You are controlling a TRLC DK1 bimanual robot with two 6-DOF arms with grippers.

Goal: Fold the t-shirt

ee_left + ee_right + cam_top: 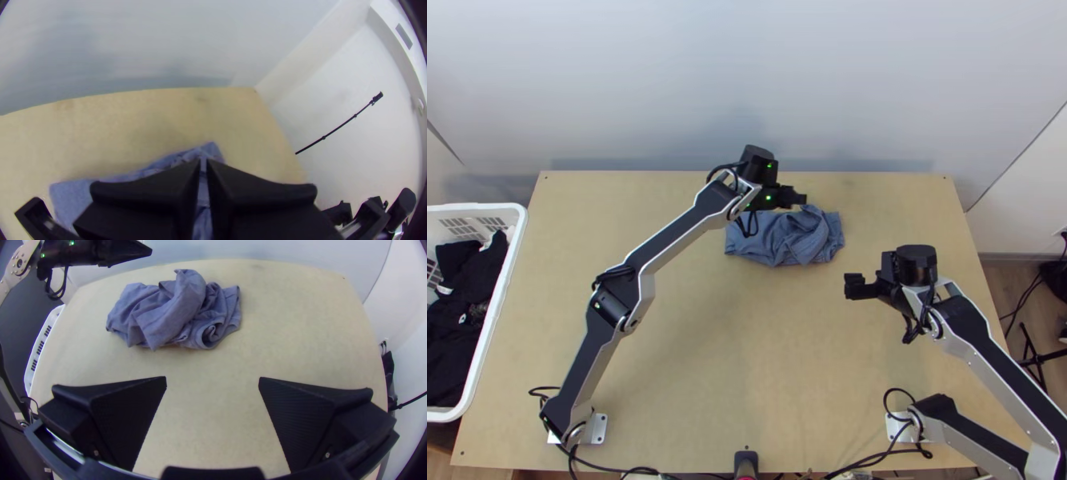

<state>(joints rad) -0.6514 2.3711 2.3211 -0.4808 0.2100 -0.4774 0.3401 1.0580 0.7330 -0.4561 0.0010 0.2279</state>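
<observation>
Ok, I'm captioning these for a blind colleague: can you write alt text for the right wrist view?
A blue-grey t-shirt lies bunched on a light wooden table, beyond the right claw, whose black fingers stand wide apart. Near the shirt is the left claw, shut; a white basket is beside the table.

Links (679, 232): black, silver-edged
Joints (612, 302): black
Cables (897, 390): black, looped
Lights (769, 198): small, green
Right end effector (850, 286): flat black fingers (129, 418), small screws (327, 455)

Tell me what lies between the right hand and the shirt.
Just bare wooden table between the right hand and the bunched blue-grey shirt, as the right wrist view shows.
</observation>
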